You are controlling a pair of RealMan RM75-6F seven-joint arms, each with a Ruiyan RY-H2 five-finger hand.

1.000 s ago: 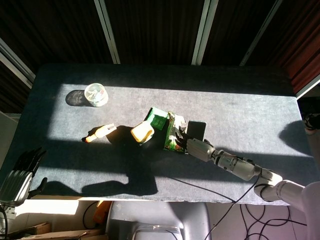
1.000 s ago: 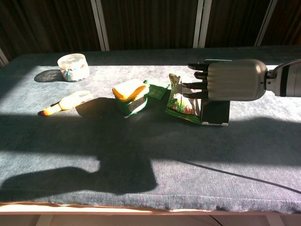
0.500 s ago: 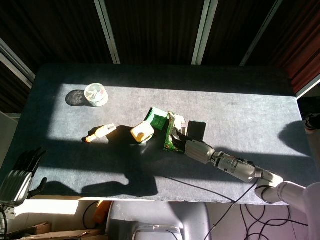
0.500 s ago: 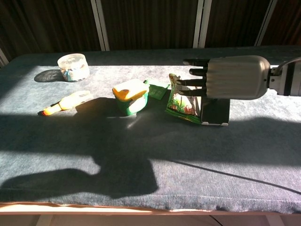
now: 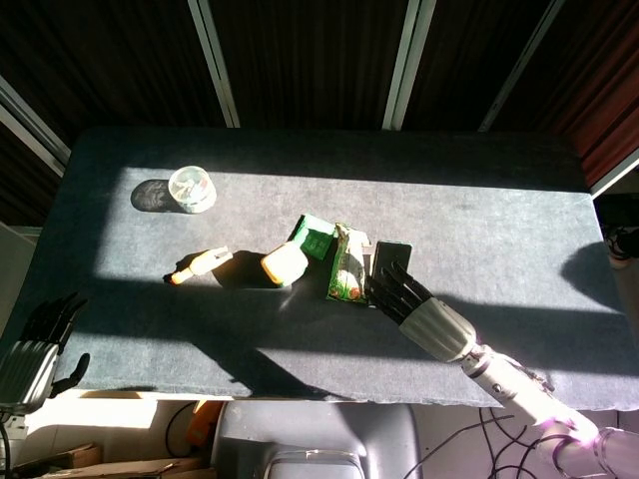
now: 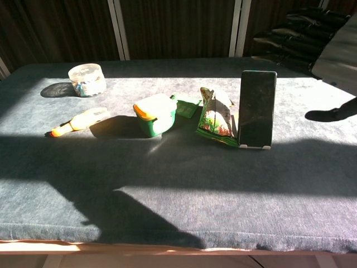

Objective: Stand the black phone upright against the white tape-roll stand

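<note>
The black phone (image 6: 257, 109) stands upright on the table, screen facing me, right beside a green snack bag (image 6: 216, 118). Only small white bits of the tape-roll stand (image 6: 254, 147) show at the phone's foot. In the head view the phone (image 5: 393, 255) is a dark slab just beyond my right hand (image 5: 417, 305). That hand (image 6: 310, 34) hangs high at the upper right of the chest view, fingers spread, holding nothing, well apart from the phone. My left hand (image 5: 38, 347) hangs off the table's near-left corner, empty, fingers apart.
A green tub with a yellow lid (image 6: 156, 113) and a flat green packet (image 6: 187, 104) lie left of the snack bag. Further left are an orange and white tool (image 6: 78, 121) and a clear jar (image 6: 87, 80). Hard shadows cross the grey table (image 6: 178, 190).
My right hand has lifted up and drawn back from the phone's face. The phone stays standing on its own. The left hand has hardly moved.
</note>
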